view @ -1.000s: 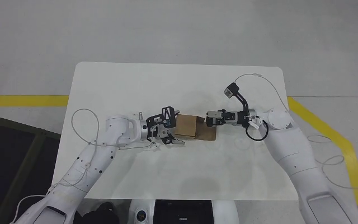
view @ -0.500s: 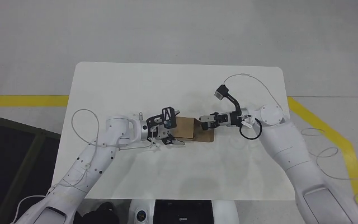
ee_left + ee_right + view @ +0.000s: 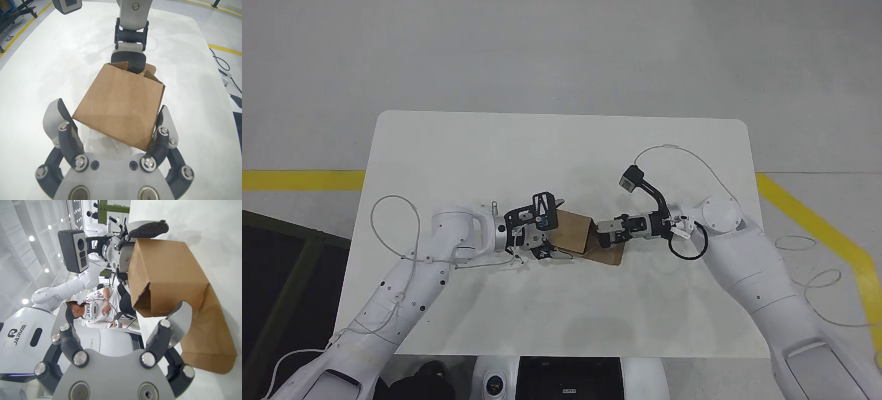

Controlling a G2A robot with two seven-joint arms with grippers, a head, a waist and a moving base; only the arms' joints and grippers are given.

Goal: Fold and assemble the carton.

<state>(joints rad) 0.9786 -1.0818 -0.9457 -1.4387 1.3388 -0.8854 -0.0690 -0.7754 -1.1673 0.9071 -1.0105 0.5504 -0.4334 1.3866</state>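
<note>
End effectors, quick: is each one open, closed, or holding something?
Left end effector: open around the carton, one finger on either side.
Right end effector: open, holding nothing, one finger at the carton's open end.

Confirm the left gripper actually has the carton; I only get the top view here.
Observer: The left wrist view shows the left gripper open around the closed end of the carton.
Operator: Report the right gripper.
Observer: The right gripper is open, with one finger at the carton's open end.
Operator: Describe the flaps.
Observer: The large flap sticks out unfolded, and a small side flap looks partly folded in.
</note>
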